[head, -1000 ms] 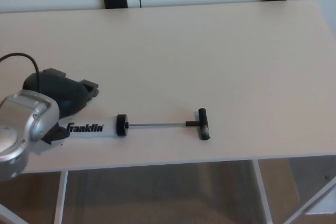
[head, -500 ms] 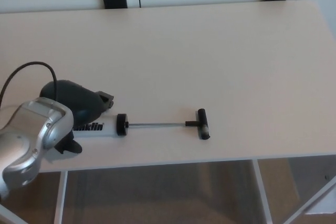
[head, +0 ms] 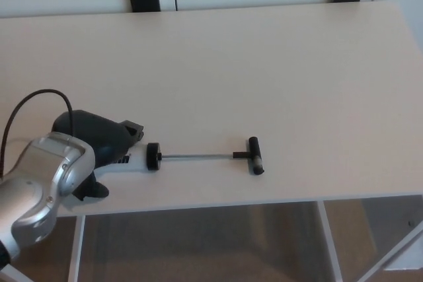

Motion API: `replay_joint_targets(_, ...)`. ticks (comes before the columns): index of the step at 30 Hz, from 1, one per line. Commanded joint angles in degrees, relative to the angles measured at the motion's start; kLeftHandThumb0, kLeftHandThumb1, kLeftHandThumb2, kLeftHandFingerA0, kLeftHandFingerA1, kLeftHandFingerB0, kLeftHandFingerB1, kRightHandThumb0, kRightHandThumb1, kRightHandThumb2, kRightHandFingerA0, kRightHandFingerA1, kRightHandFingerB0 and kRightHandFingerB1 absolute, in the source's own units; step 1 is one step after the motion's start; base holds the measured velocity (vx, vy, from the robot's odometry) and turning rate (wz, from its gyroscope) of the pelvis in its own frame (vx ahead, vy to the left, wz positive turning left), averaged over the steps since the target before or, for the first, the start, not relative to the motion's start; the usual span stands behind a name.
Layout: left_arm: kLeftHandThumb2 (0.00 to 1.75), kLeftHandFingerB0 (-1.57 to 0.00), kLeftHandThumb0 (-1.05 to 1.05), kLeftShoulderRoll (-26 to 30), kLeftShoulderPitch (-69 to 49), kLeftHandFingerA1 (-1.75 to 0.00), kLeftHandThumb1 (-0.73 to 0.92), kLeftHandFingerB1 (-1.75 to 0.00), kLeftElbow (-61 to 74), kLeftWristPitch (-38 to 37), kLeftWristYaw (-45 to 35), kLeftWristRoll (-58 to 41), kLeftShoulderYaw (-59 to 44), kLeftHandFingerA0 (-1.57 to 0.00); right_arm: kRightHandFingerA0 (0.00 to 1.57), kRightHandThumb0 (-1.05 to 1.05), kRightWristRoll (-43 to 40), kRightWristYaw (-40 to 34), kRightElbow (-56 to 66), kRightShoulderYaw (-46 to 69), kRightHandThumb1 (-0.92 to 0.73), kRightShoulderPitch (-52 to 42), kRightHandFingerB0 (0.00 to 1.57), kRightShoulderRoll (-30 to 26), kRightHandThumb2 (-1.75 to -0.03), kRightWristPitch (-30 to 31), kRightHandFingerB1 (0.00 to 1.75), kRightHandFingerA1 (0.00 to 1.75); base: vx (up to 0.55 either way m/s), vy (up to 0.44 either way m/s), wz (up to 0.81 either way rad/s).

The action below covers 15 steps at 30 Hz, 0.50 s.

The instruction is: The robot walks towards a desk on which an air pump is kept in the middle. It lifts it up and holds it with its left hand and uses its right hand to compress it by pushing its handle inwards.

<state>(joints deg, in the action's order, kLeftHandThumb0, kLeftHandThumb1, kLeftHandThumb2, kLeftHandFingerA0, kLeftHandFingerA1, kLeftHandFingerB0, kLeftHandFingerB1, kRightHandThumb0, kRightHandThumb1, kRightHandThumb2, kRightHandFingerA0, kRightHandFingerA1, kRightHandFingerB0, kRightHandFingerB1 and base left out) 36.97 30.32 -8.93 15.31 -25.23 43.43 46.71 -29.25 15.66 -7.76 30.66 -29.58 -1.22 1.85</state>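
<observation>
Fingers (head: 132, 130) of the left hand (head: 99, 137) curl over the white barrel of the air pump (head: 149, 158), which lies flat on the pale worktop (head: 264, 70) near its front edge. Beyond the fingers, the pump's thin rod runs out to a black T-handle (head: 256, 156), fully extended. Behind the hand, a silver forearm (head: 39, 196) and black cable (head: 26, 107) lead off-frame.

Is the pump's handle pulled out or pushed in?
Pulled out. The handle sits far from the pump's black cap, with a long thin rod showing between them on the desk.
</observation>
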Motion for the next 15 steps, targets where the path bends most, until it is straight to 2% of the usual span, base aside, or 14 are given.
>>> replay_joint_targets(1, 0.82, -0.6, -0.27, -2.07, -4.49, -0.97, 0.51, -0.61, -4.97, -4.8, 3.61, 2.15, -0.3, -0.73, 0.66, -0.37, -0.08, 0.12, 0.92, -0.31, -0.43, -0.42, 0.53, -0.14, -0.69, -0.14, 0.53, 0.6, 0.0, 0.0, 0.0)
replay_joint_targets(3, 0.82, -0.6, -0.27, -2.66, -5.25, -0.97, 0.51, -0.61, -5.83, -5.81, 5.99, 2.94, -0.54, -0.73, 0.66, -0.37, -0.02, 0.46, 0.77, -0.37, -0.43, -0.5, 0.53, -0.21, -0.69, -0.5, 0.53, 0.6, 0.0, 0.0, 0.0)
replay_joint_targets(4, 0.58, -0.69, -0.22, -3.12, -5.44, -0.86, 0.62, -0.5, -6.34, -5.97, 6.53, 3.17, -0.6, -0.73, 0.7, -0.35, -0.09, 0.52, 0.66, -0.27, -0.43, -0.69, 0.54, -0.19, -0.68, -0.6, 0.52, 0.6, 0.0, 0.0, 0.0)
replay_joint_targets(5, 0.58, -0.69, -0.22, -3.45, -5.52, -0.86, 0.62, -0.5, -6.7, -6.07, 6.64, 3.32, -0.72, -0.73, 0.7, -0.35, -0.14, 0.5, 0.6, -0.2, -0.43, -0.82, 0.54, -0.16, -0.68, -0.63, 0.52, 0.6, 0.0, 0.0, 0.0)
replay_joint_targets(6, 0.58, -0.67, -0.22, -3.73, -5.7, -1.17, 0.62, -0.51, -7.08, -6.26, 7.27, 3.34, -1.14, -0.67, 0.8, -0.26, -0.46, 0.13, 1.03, -0.13, -0.52, -0.96, 0.57, -0.06, -0.56, -0.04, 0.44, 0.54, 0.0, 0.0, 0.0)
replay_joint_targets(7, 0.58, -0.67, -0.22, -4.02, -5.96, -1.17, 0.62, -0.51, -7.54, -6.64, 8.09, 3.45, -1.79, -0.67, 0.8, -0.26, -0.83, -0.32, 1.59, -0.08, -0.52, -1.07, 0.57, 0.04, -0.56, 0.7, 0.44, 0.54, 0.0, 0.0, 0.0)
replay_joint_targets(8, 0.58, -0.65, -0.2, -4.4, -6.07, -1.19, 0.64, -0.49, -8.07, -6.97, 8.49, 3.44, -2.01, -0.65, 0.73, -0.36, -1.7, 0.11, 2.79, 0.19, -0.43, -2.06, 0.54, 0.31, -0.68, 0.98, 0.53, 0.6, 0.0, 0.0, 0.0)
replay_joint_targets(12, 0.59, -0.65, -0.22, -5.11, -6.31, -1.22, 0.64, -0.5, -8.95, -7.76, 8.85, 3.73, -2.58, -0.65, 0.71, -0.35, -2.97, 0.85, 5.04, 0.53, -0.44, -4.04, 0.54, 0.82, -0.68, 1.22, 0.53, 0.6, 0.0, 0.0, 0.0)
replay_joint_targets(13, 0.59, -0.67, -0.21, -5.44, -6.28, -1.15, 0.66, -0.49, -9.22, -7.72, 8.73, 3.71, -2.71, -0.66, 0.78, -0.24, -3.98, 1.78, 6.93, 0.44, -0.51, -5.47, 0.61, 1.59, -0.55, 1.01, 0.47, 0.54, 0.0, 0.0, 0.0)
replay_joint_targets(15, 0.59, -0.67, -0.21, -5.91, -6.26, -1.15, 0.66, -0.49, -9.65, -7.78, 8.62, 3.76, -2.96, -0.66, 0.78, -0.24, -5.24, 2.92, 9.36, 0.34, -0.51, -7.26, 0.61, 2.56, -0.55, 0.85, 0.47, 0.54, 0.0, 0.0, 0.0)
